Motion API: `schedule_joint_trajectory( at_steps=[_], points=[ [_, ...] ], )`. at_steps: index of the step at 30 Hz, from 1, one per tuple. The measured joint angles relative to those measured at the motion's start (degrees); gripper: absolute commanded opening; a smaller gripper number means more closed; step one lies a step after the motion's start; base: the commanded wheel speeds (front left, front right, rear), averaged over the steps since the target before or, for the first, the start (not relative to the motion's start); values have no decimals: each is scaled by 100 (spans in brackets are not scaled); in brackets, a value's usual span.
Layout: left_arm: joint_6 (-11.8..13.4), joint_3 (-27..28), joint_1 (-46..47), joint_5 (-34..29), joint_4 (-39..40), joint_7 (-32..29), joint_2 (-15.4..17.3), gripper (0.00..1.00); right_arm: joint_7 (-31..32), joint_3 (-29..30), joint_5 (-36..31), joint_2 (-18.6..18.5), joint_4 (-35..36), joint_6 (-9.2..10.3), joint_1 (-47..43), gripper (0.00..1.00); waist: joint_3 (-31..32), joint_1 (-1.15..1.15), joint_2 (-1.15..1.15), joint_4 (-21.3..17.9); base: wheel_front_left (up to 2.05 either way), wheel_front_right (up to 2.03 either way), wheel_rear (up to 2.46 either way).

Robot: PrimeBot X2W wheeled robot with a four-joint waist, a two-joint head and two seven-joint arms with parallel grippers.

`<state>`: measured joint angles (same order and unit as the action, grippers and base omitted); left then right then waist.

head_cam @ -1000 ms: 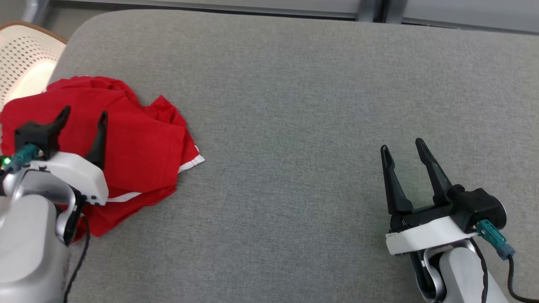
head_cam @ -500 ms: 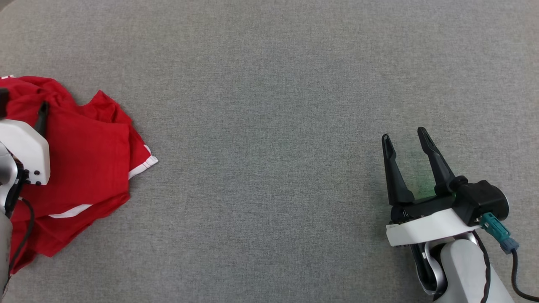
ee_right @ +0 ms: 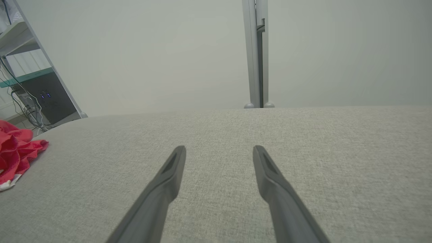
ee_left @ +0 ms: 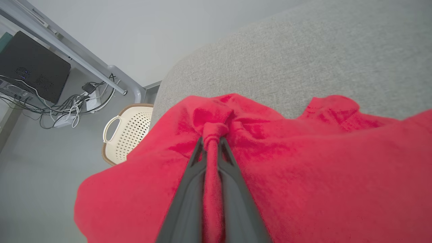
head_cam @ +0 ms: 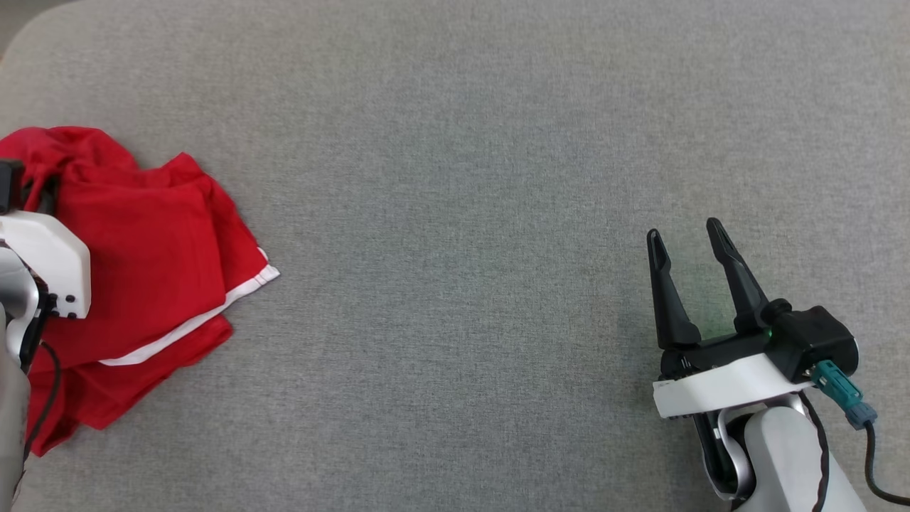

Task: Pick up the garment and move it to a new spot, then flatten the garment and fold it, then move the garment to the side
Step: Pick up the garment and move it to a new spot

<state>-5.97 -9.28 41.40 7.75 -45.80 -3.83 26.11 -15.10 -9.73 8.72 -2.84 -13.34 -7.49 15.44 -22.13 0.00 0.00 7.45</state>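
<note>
We log the left gripper (ee_left: 212,135) clamped on a fold of the garment (head_cam: 142,256), bunched at the frame's left edge (right gripper (head_cam: 682,231) agape, well apart, lower right), so left is nearer.

This looks like a lab. A black computer (ee_left: 32,64) and tangled cables (ee_left: 62,105) sit on the floor by a metal frame (ee_left: 81,62), with bare walls (ee_right: 152,50) beyond the worktop (head_cam: 462,213).

The right gripper (head_cam: 681,229) has 2 long tapered black fingers (head_cam: 668,313), a white angular shell (head_cam: 711,391), teal plug (head_cam: 835,391), black cable (head_cam: 869,469), silver-grey forearm (head_cam: 789,462); the left shell (head_cam: 53,256) carries dark screws (head_cam: 62,299).
</note>
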Motion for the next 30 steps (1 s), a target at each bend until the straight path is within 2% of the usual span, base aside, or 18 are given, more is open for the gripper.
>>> schedule_joint_trajectory(
  at_steps=[10,25,30],
  points=[
    [205,120,-239,207,716,320,-63,0,0,-4,130,1,-89,0,-176,100,493,0,0,146,0,0,0],
    [654,526,-899,564,2936,388,-4,0,0,-140,327,1,-213,0,-378,100,1265,0,0,278,0,0,0],
    [679,593,-955,711,3630,446,-51,0,0,-190,398,1,-224,0,-448,100,1420,0,0,204,0,0,0]
  ],
)
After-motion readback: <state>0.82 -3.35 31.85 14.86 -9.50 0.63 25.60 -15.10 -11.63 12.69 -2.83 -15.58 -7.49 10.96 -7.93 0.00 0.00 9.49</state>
